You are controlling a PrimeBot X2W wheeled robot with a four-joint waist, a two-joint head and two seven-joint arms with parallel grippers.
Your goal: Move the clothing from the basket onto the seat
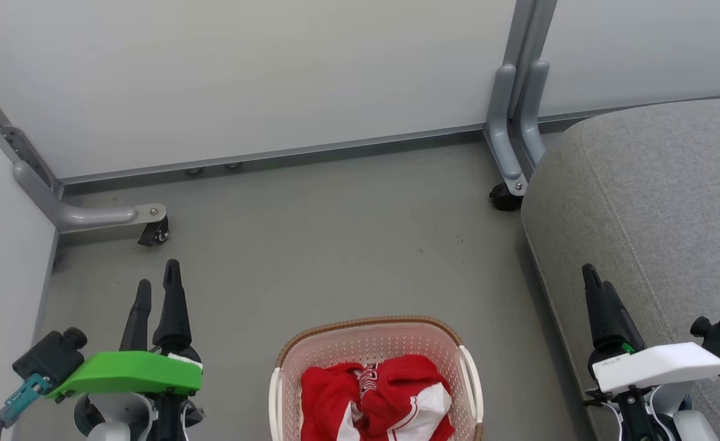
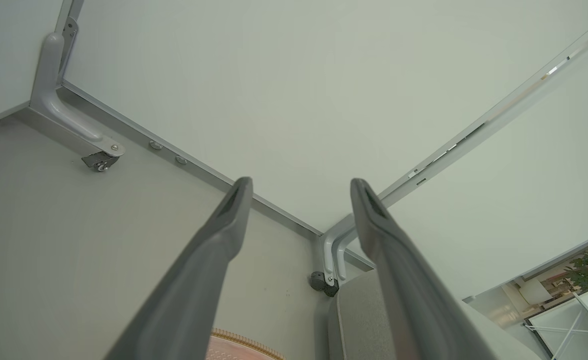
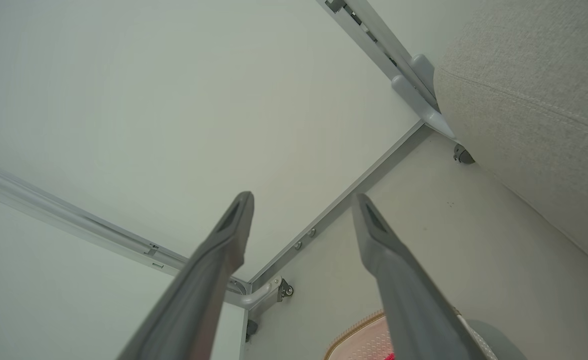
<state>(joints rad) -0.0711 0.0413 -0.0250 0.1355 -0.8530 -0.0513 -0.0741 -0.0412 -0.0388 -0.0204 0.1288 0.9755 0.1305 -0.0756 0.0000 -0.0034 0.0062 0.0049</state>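
The red clothing [image 1: 377, 398] with white panels lies bunched inside the cream basket [image 1: 372, 343], which stands on the floor at the bottom middle of the head view. A sliver of the basket's rim [image 2: 243, 345] shows in the left wrist view, and another [image 3: 359, 335] in the right wrist view. The light-grey seat [image 1: 660, 202] fills the right side. My left gripper [image 1: 157, 285] stands open to the left of the basket, empty. My right gripper [image 1: 598, 285] is open in front of the seat's edge, holding nothing. Both wrist views show spread fingers [image 2: 223, 225] [image 3: 228, 235] with nothing between.
Pale partition walls close the back and left. Their grey metal feet with castors [image 1: 154, 229] [image 1: 507, 196] stand on the grey floor [image 1: 335, 245], one at the left, one beside the seat's far corner.
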